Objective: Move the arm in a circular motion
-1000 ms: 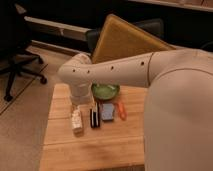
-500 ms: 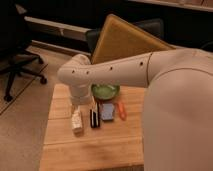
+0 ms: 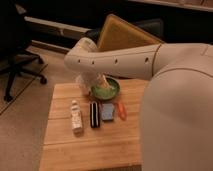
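The arm (image 3: 125, 60) is large and cream-white, with small dark screw holes. It reaches from the right edge across the view to a rounded joint (image 3: 82, 52) above the wooden table's (image 3: 90, 145) far left part. The gripper (image 3: 97, 81) hangs below that joint, just over the far-left rim of a green bowl (image 3: 107, 91). It is mostly hidden by the arm and holds nothing that I can see.
On the table in a row lie a white bottle (image 3: 76, 116), a black bar (image 3: 94, 114), a blue sponge (image 3: 107, 111) and an orange item (image 3: 121, 110). A tan board (image 3: 122, 35) leans behind the arm. A black office chair (image 3: 17, 55) stands at the left.
The arm's rounded joint has risen and shifted a little to the right. The things on the table have not moved.
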Available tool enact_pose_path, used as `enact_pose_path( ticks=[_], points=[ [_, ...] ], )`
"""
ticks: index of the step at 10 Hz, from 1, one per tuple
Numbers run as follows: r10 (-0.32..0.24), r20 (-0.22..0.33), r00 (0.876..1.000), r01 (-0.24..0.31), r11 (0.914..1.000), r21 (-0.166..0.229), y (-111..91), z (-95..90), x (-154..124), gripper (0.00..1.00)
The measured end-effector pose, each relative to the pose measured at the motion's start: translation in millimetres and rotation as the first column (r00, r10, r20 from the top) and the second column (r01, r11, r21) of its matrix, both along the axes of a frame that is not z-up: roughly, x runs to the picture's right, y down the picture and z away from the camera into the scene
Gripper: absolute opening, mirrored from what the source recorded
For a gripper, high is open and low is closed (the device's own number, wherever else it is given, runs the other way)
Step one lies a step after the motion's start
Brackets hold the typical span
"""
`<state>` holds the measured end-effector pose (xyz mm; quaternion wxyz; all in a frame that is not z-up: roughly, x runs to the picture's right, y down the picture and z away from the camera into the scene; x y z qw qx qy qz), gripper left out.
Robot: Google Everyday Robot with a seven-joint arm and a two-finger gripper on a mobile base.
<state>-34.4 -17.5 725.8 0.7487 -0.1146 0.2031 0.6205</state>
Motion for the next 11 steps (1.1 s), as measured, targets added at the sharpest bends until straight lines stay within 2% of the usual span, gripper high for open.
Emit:
enact_pose_path(
  ticks=[1,2,3,5,8,10,11],
  points=[
    [-0.041,0.041,0.998,0.039,0.9987,0.033,-19,2.2,-4,0.65],
    [-0.088,0.105,0.991,0.082,0.9949,0.058,-34,6.2,-17,0.65],
    [-0.121,0.166,0.979,0.111,0.9916,0.066,-40,11.3,-31,0.65],
    [-0.158,0.237,0.959,0.143,0.9864,0.080,-47,15.5,-49,0.65],
    [-0.161,0.244,0.956,0.146,0.9864,0.075,-44,15.8,-49,0.65],
    [-0.165,0.190,0.968,0.157,0.9859,0.057,-40,29.0,-22,0.65],
    [-0.191,0.166,0.967,0.184,0.9812,0.059,-44,38.8,-9,0.65]
  ],
)
